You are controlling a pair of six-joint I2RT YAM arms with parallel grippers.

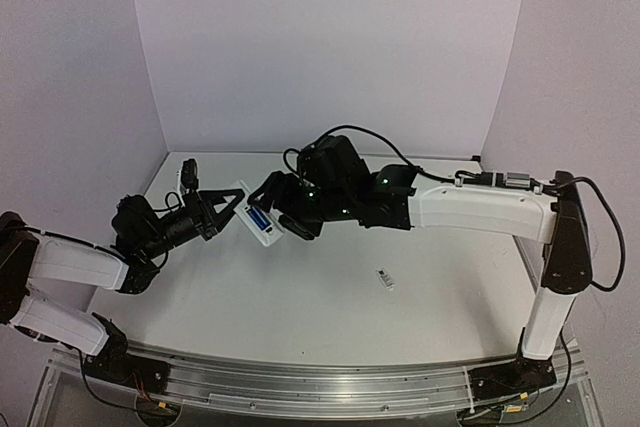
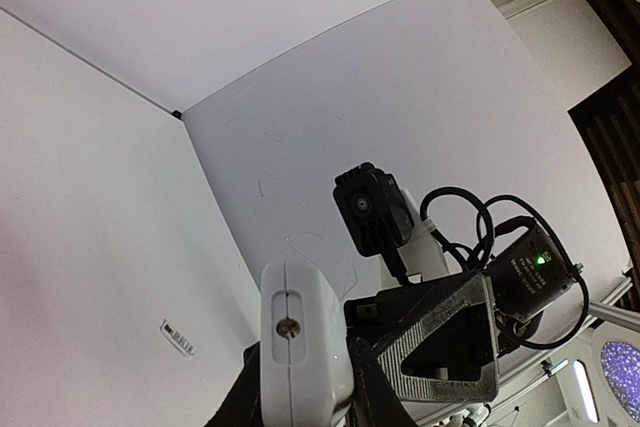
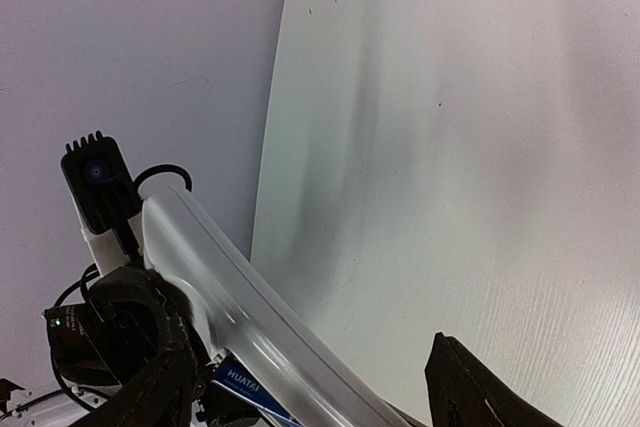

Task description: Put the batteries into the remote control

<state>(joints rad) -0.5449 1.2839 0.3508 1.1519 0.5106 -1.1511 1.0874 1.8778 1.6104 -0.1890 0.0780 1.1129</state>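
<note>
My left gripper (image 1: 228, 205) is shut on the white remote control (image 1: 254, 214) and holds it tilted above the table, back side up. A blue battery (image 1: 258, 219) lies in its open recess. In the left wrist view the remote's end (image 2: 300, 342) sits between my jaws. My right gripper (image 1: 287, 215) is open and straddles the remote's other end. In the right wrist view the remote's edge (image 3: 250, 312) runs diagonally between my fingers (image 3: 470, 387), with a blue battery labelled HUATAI (image 3: 240, 384) beside the left finger. I cannot tell whether a second battery is there.
A small white barcode label (image 1: 385, 278) lies on the table (image 1: 320, 317) to the right of centre; it also shows in the left wrist view (image 2: 178, 337). White walls enclose the back and sides. The right arm's cables (image 1: 400, 152) loop above its wrist.
</note>
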